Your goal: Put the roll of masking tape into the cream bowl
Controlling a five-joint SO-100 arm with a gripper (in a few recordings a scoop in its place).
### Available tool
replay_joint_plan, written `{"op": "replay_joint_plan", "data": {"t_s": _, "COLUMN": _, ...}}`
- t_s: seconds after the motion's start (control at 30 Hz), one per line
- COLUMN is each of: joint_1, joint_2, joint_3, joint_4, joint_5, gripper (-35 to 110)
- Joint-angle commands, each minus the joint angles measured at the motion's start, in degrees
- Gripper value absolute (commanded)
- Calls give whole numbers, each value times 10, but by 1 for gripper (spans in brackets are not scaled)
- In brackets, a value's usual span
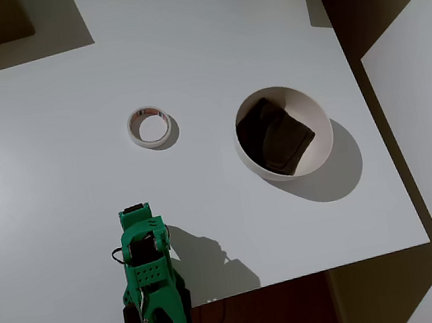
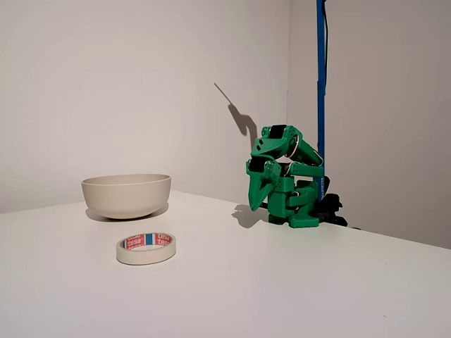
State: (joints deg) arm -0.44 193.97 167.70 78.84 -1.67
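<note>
The arm sits folded at the worktop edge, its jaws pointing down, apparently closed and holding nothing. The tape lies flat, well apart from the arm, with the bowl to its right in the overhead view. The thin ring may slide or tip if the jaws catch one edge only. A high release could bounce it off the rim.
</note>
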Motion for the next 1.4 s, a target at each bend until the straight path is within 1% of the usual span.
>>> {"op": "replay_joint_plan", "data": {"t_s": 0.0, "joint_1": -8, "joint_2": 3, "joint_3": -7, "joint_4": 5, "joint_5": 15, "gripper": -8}}
{"op": "replay_joint_plan", "data": {"t_s": 0.47, "joint_1": 8, "joint_2": 3, "joint_3": -12, "joint_4": 5, "joint_5": 11, "gripper": -8}}
{"op": "replay_joint_plan", "data": {"t_s": 0.63, "joint_1": 37, "joint_2": -5, "joint_3": -108, "joint_4": 4, "joint_5": 21, "gripper": -8}}
{"op": "replay_joint_plan", "data": {"t_s": 0.93, "joint_1": 49, "joint_2": -331, "joint_3": -397, "joint_4": 11, "joint_5": 48, "gripper": -8}}
{"op": "replay_joint_plan", "data": {"t_s": 1.23, "joint_1": 133, "joint_2": -662, "joint_3": -686, "joint_4": 63, "joint_5": 28, "gripper": -8}}
{"op": "replay_joint_plan", "data": {"t_s": 1.37, "joint_1": 158, "joint_2": -798, "joint_3": -843, "joint_4": 122, "joint_5": 18, "gripper": -8}}
